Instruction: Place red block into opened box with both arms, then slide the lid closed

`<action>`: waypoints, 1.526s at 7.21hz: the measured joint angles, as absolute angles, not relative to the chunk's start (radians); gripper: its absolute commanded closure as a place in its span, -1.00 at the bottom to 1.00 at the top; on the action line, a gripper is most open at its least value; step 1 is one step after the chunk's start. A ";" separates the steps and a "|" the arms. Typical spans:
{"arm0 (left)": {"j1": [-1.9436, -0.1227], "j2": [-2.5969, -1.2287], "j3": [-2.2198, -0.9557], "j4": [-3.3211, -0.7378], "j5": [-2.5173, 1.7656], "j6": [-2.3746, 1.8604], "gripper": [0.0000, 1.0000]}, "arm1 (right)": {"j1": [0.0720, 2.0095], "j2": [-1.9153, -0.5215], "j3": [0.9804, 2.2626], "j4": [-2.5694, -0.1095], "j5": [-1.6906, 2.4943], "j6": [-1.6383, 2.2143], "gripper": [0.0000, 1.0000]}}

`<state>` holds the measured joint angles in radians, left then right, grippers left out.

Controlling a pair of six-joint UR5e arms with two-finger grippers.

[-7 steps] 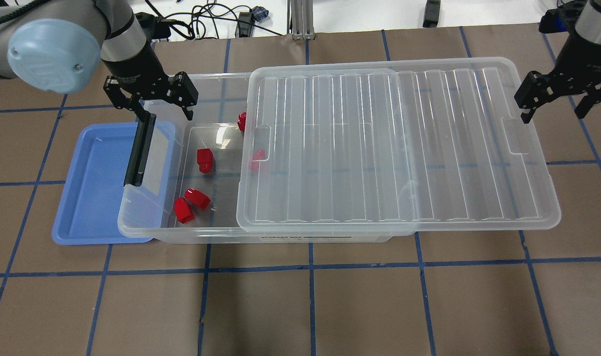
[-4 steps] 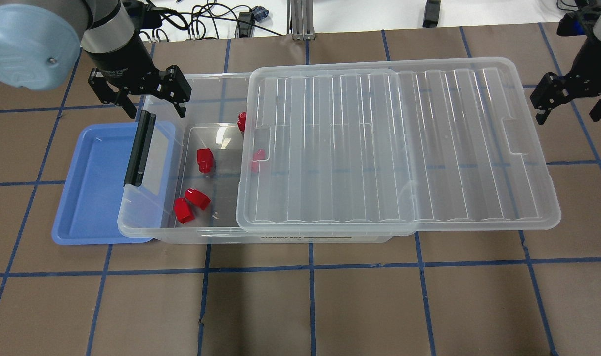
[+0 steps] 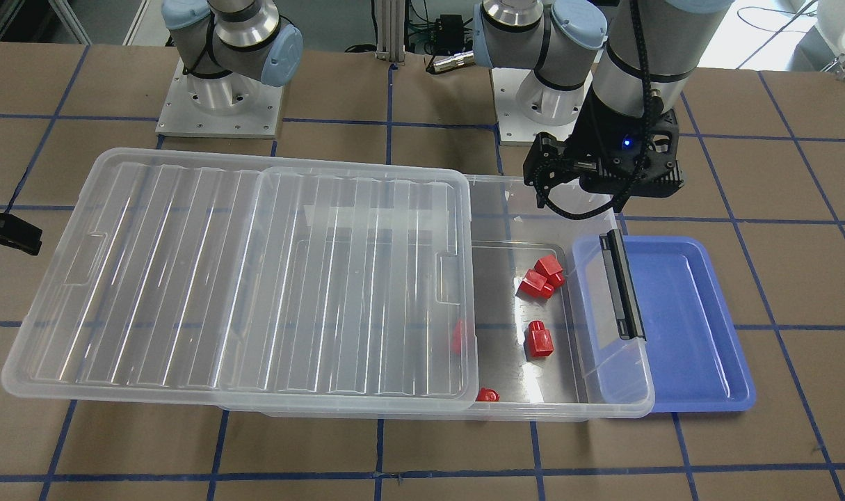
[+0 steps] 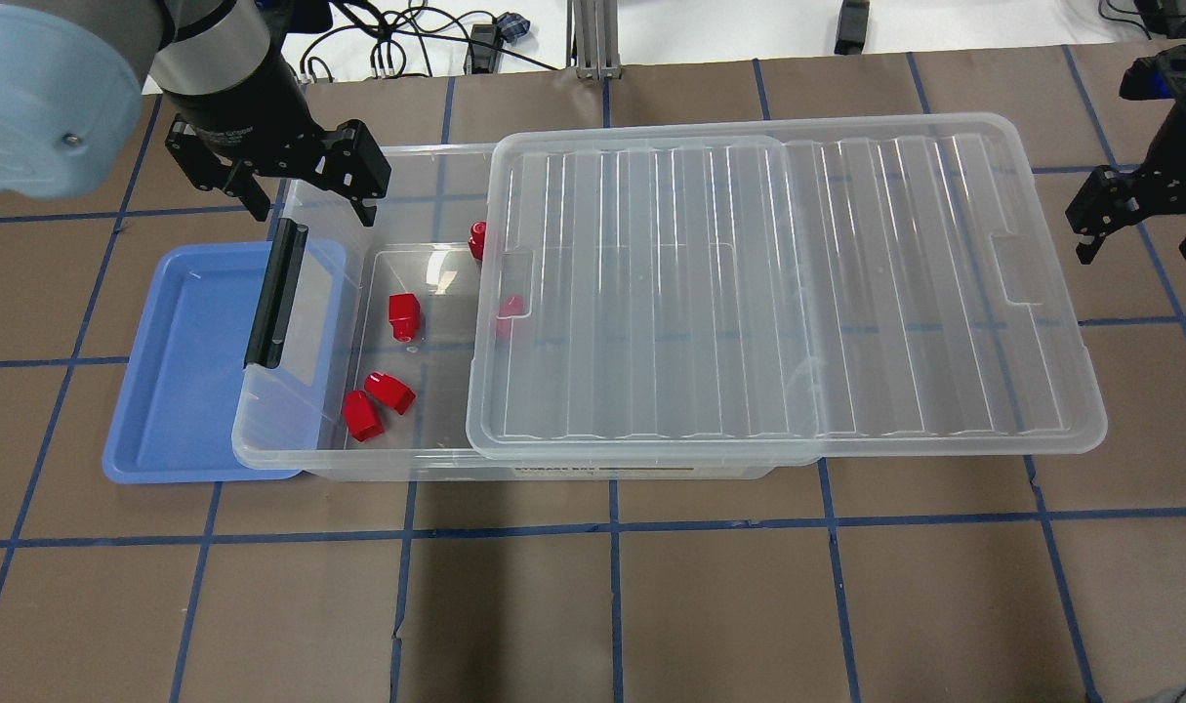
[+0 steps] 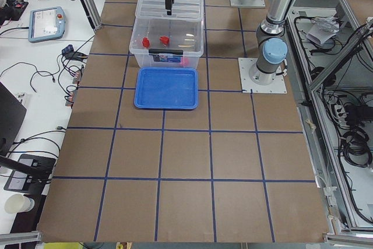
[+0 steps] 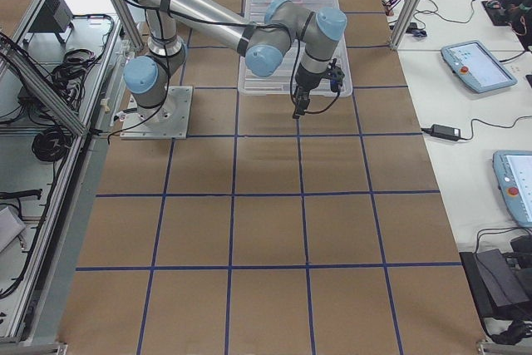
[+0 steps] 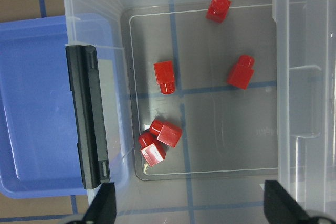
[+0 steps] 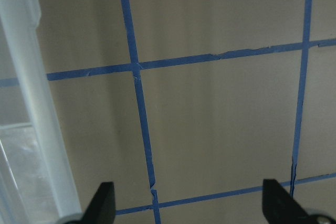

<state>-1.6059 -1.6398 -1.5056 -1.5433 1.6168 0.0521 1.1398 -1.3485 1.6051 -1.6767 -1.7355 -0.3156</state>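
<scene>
Now, five red blocks (image 4: 403,317) lie in the box (image 4: 407,459), all toward its uncovered 9 o'clock end. Two sit partly under the lid (image 4: 788,293), which overhangs the box at 3 o'clock. The left gripper (image 4: 314,213) hangs spread and empty over the box's 11 o'clock corner; the right gripper (image 4: 1136,249), likewise spread and empty, hovers beyond the lid's 3 o'clock edge. A push off the centre line could skew the lid and jam it — or drag the whole box across the blue tray (image 4: 187,391). Through clear plastic, where lid meets rim is hard to make out.
</scene>
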 measured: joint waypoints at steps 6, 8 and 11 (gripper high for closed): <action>-1.608 -1.654 -1.507 -1.543 1.617 0.047 -1.00 | 1.203 -1.336 1.621 -1.724 -1.726 -0.299 -1.00; -1.610 -1.651 -1.507 -1.545 1.619 0.046 -1.00 | 1.261 -1.336 1.621 -1.722 -1.723 -0.244 -1.00; -1.611 -1.647 -1.506 -1.552 1.620 0.046 -1.00 | 1.361 -1.334 1.622 -1.717 -1.701 -0.111 -1.00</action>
<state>-1.6106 -1.6473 -1.5065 -1.5520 1.6202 0.0460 1.3609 -1.3337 1.6221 -1.7167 -1.7009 -0.1110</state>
